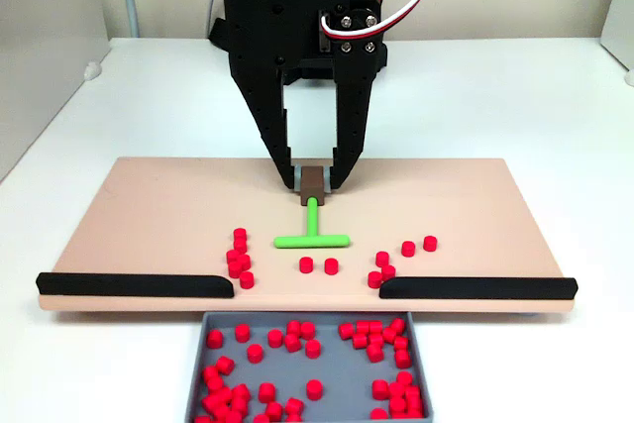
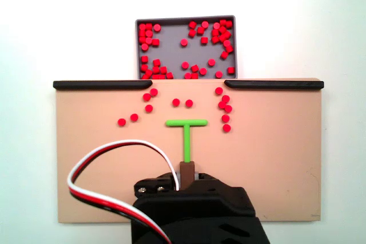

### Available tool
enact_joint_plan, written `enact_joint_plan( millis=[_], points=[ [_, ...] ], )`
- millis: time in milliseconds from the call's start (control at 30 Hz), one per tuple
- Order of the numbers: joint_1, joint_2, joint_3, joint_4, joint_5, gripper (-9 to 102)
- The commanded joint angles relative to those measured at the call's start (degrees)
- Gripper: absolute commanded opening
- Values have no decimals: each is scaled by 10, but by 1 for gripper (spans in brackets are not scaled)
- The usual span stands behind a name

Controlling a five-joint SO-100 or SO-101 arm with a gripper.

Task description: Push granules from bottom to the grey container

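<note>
My black gripper (image 1: 316, 183) is shut on the brown handle of a green T-shaped tool (image 1: 311, 235), whose crossbar rests on the tan board (image 1: 149, 215). In a fixed view the same tool (image 2: 186, 132) points toward the grey container (image 2: 171, 50). Several red granules (image 1: 319, 265) lie loose on the board just beyond the crossbar, with clusters to its left (image 1: 240, 257) and right (image 1: 396, 260). Many more granules (image 1: 376, 336) lie inside the grey container (image 1: 337, 369), which sits past the gap between two black strips.
Two black strips (image 1: 134, 284) (image 1: 477, 287) line the board's edge on either side of the opening to the tray. White table surface surrounds the board. A red, white and black cable (image 2: 108, 170) loops beside the arm.
</note>
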Motion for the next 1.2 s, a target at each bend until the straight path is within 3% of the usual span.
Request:
enact_joint_plan(
  millis=[0, 1167],
  points=[
    [2, -12, -21, -4, -7, 0],
    [8, -162, -209, 3, -7, 0]
  ],
)
